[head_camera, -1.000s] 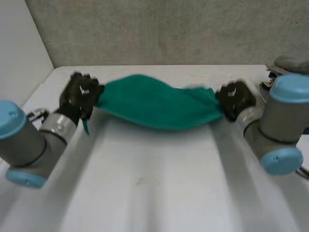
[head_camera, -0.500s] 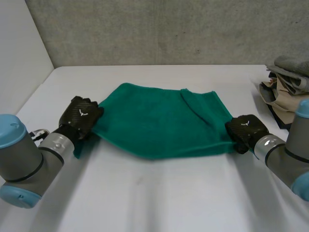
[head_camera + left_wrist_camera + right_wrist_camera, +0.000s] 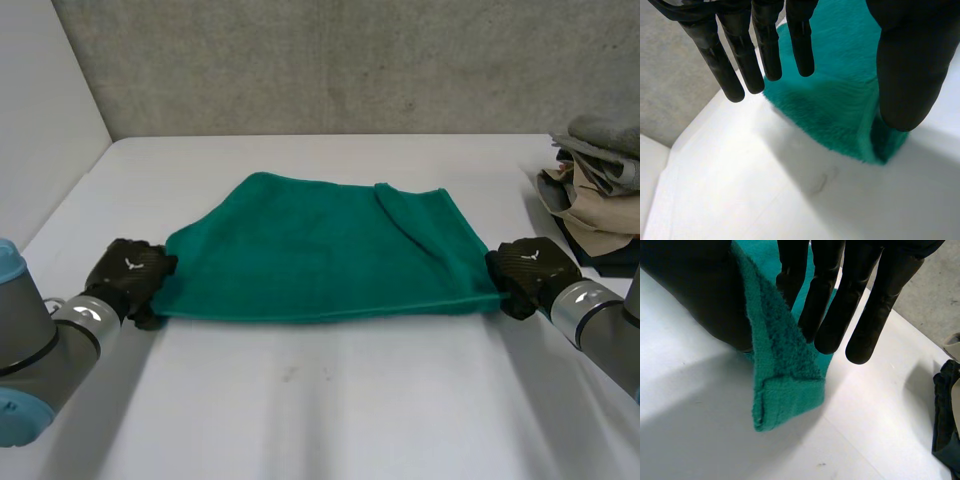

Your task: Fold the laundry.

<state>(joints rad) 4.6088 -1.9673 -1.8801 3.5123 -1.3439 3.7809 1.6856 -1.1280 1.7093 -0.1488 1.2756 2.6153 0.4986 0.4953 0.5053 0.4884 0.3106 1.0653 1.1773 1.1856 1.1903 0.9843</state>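
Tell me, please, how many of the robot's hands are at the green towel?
2: the left hand at the green towel's near left corner, the right hand pinching its near right corner.

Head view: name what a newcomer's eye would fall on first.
A green towel spread flat across the white table, stretched between the two black hands. The left hand sits at its near left corner, the right hand pinches the near right corner. A pile of laundry sits at the table's far right edge.
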